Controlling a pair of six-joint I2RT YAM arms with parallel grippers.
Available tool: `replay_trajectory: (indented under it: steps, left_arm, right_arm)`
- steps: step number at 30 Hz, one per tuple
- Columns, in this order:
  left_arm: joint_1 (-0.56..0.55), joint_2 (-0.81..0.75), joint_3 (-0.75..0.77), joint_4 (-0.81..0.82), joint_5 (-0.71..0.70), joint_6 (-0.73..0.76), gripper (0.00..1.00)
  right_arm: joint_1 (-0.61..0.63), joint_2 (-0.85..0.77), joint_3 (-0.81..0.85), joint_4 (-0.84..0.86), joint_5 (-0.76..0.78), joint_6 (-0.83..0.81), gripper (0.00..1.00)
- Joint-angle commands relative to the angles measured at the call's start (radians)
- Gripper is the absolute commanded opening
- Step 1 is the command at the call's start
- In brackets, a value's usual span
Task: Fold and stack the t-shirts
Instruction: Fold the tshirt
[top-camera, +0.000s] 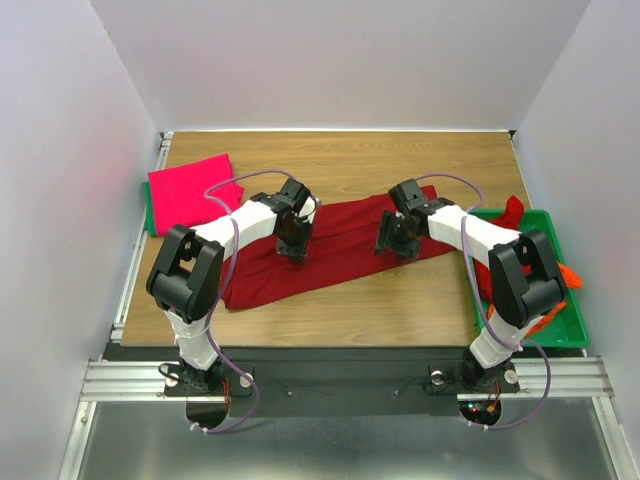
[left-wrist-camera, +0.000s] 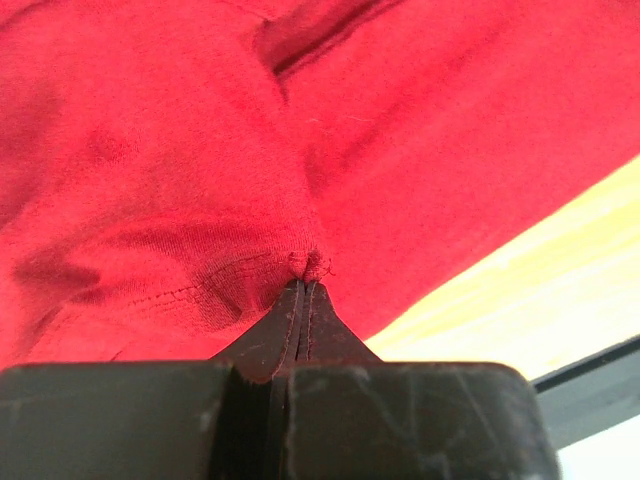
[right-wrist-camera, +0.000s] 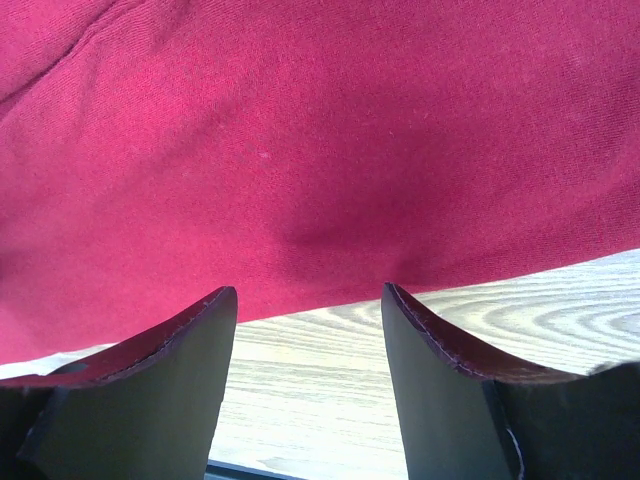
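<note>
**A:** Where does the dark red t-shirt (top-camera: 340, 250) lie?

**B:** Spread across the middle of the wooden table (top-camera: 400, 160), in a long band from near-left to far-right, rumpled and already folded lengthwise.

**A:** And the left gripper (left-wrist-camera: 303, 288)?

**B:** Down on the left half of that shirt. Its jaws are pressed fully together, with a small pucker of the hem pinched between the tips. In the wrist view, cloth fills almost the whole picture, with bare table showing at the right.

**A:** Does the right gripper (right-wrist-camera: 310, 295) have hold of anything?

**B:** No. Its jaws stand well apart and nothing lies between them. The two dark fingers (right-wrist-camera: 180, 350) straddle the near edge of the shirt's right half, with wood grain showing in the gap. I cannot tell whether the tips touch the cloth.

**A:** What about the other shirts?

**B:** A pink-magenta t-shirt (top-camera: 190, 192) lies folded at the far-left corner, close to the red one. At the right edge sits a green tray (top-camera: 530, 342) holding bunched red and orange garments (top-camera: 560, 272), partly hidden behind the right arm.
</note>
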Motion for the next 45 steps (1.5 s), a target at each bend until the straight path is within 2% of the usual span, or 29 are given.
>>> replay_trajectory:
  steps: [1, 4, 7, 8, 12, 14, 16, 22, 29, 38, 45]
  left_arm:
    - [-0.004, -0.024, 0.027, -0.007, 0.062, -0.009, 0.0]
    - [-0.004, -0.012, 0.033, -0.004, 0.075, -0.001, 0.03]
    - [-0.006, -0.015, 0.046, 0.004, 0.095, 0.007, 0.16]
    - [-0.004, -0.015, 0.059, 0.004, 0.098, 0.01, 0.36]
    - [-0.001, -0.047, 0.109, -0.01, 0.088, 0.029, 0.77]
    - [0.008, -0.062, 0.142, -0.014, 0.082, 0.03, 0.87]
    - [0.042, -0.088, 0.158, -0.002, 0.058, 0.016, 0.93]
    - [0.14, -0.058, 0.165, 0.006, -0.025, -0.036, 0.96]
    - [0.197, -0.057, 0.058, 0.024, -0.097, -0.026, 0.96]
    - [0.215, -0.084, -0.034, 0.036, -0.114, -0.035, 0.97]
    - [0.229, -0.094, -0.091, 0.05, -0.137, -0.041, 0.98]
  right_arm:
    - [0.011, -0.047, 0.005, 0.014, 0.017, -0.004, 0.66]
    - [0.011, -0.046, 0.012, 0.013, 0.02, -0.004, 0.66]
    - [0.011, -0.041, 0.02, 0.01, 0.02, -0.002, 0.66]
    - [0.011, -0.041, 0.023, 0.01, 0.02, -0.002, 0.66]
    - [0.011, -0.046, 0.046, 0.004, 0.053, -0.004, 0.66]
    - [0.012, -0.049, 0.07, 0.002, 0.069, -0.007, 0.66]
    - [0.011, -0.05, 0.087, -0.006, 0.083, -0.007, 0.66]
    - [-0.009, -0.021, 0.158, -0.016, 0.149, -0.04, 0.67]
    - [-0.086, 0.048, 0.271, -0.023, 0.2, -0.112, 0.67]
    - [-0.136, 0.189, 0.415, -0.015, 0.312, -0.174, 0.66]
    - [-0.162, 0.279, 0.459, 0.023, 0.344, -0.179, 0.67]
